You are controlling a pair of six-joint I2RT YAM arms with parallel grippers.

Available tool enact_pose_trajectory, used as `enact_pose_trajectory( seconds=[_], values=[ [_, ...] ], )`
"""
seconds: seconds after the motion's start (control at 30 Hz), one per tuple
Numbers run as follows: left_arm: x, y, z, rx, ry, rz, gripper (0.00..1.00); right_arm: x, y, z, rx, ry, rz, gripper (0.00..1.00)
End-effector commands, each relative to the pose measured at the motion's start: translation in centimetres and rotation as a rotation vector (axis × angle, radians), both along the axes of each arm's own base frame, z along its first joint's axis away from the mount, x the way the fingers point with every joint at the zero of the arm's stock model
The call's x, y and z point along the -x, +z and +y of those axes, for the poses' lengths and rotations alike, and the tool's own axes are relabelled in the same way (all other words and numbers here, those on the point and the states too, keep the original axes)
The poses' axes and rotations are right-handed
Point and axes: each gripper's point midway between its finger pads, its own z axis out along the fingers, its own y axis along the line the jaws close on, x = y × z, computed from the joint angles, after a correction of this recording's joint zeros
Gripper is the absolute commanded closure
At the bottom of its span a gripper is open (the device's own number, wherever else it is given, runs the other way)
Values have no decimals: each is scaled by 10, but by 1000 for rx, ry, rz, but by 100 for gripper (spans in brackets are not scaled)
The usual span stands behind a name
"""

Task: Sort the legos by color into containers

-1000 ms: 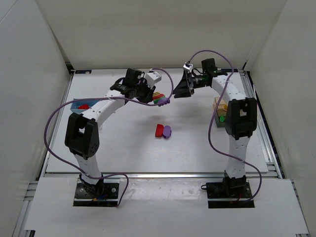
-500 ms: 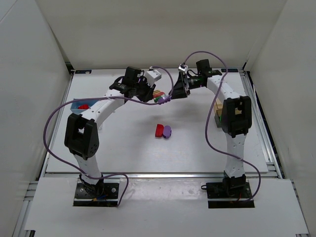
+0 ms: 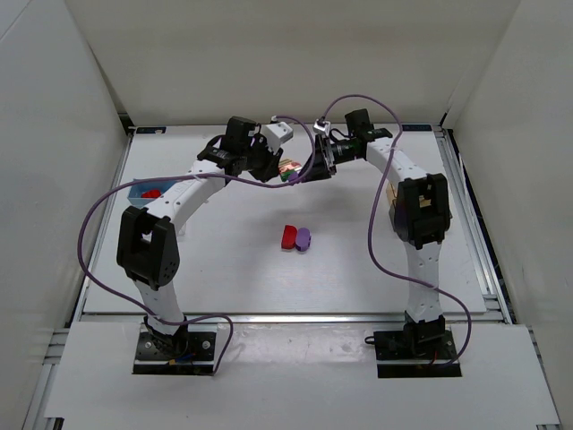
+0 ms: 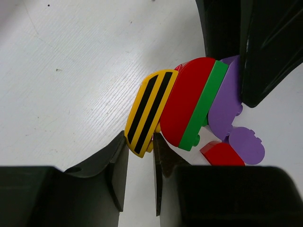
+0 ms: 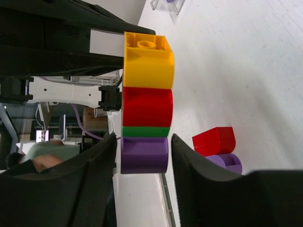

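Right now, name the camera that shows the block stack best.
Right wrist: the stack fills the centre, its yellow, red, green and purple layers all clear. Left wrist shows it close too, but a black finger covers the purple end. Top view shows a tiny coloured speck.

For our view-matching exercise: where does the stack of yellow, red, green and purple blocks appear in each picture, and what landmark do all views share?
Top view: the stack is just above the picture's centre.
Left wrist view: the stack fills the middle, yellow striped end lower left.
Right wrist view: the stack stands at centre, yellow on top, purple lowest.
Shared landmark: the loose red and purple pair on the table.
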Motion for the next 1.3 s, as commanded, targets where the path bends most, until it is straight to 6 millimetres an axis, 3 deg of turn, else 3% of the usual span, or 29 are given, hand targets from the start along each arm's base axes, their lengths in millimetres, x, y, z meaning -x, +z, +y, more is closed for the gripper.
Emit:
enact_pose_trajectory(
  seconds=[0.0,0.1,0.2,0.23,0.47,0.67,0.8,1.03,1.27],
  values=[
    [-1,42,-6,66,-16,-75,90,-4,15,7,-46,25,-45,48],
    [0,40,-6,68,-15,-69,90,-2,20,9,-59,35,-56,59],
    [-1,39,-7,66,-14,-67,90,1,24,10,-72,47,-63,76],
    [-2,40,-7,68,-10,-70,90,4,24,13,-79,58,-60,85],
    [-24,37,3,82,73,-65,90,24,24,12,-91,97,-57,100],
    [-60,43,24,156,232,-25,90,43,22,4,-83,117,-60,100],
    [-68,42,29,174,273,-8,90,49,21,0,-78,120,-69,100],
    [-62,33,34,146,266,6,90,43,22,-10,-66,97,-106,100],
    [-41,31,59,128,287,35,90,28,18,-32,-4,34,-162,100]
  ],
)
